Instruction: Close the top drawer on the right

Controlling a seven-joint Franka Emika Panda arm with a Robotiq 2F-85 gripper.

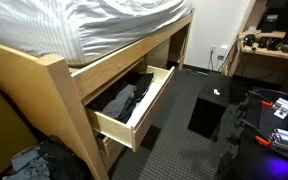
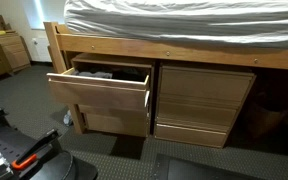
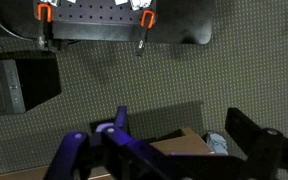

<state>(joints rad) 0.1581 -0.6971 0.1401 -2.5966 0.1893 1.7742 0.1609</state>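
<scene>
Carpeted bedroom, drawers under the bed: the top drawer (image 2: 99, 92) is sitting pulled out.
Clothes are showing inside its dark interior. The tool (image 3: 164, 150) is hovering over carpet, jaws spread and empty, probably lining up a push.

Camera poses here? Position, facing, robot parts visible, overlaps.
Exterior view: beside the bed, looking obliquely along its front at the open top drawer; hand partly visible at the top right edge.
Exterior view: low, squarely facing the bed front and the top drawer; no hand visible.
Wrist view: looking down at carpet; the hand at the bottom edge, open.
Shared: both exterior views show the drawer; the black box shows in an exterior view and, apparently, the wrist view.
</scene>
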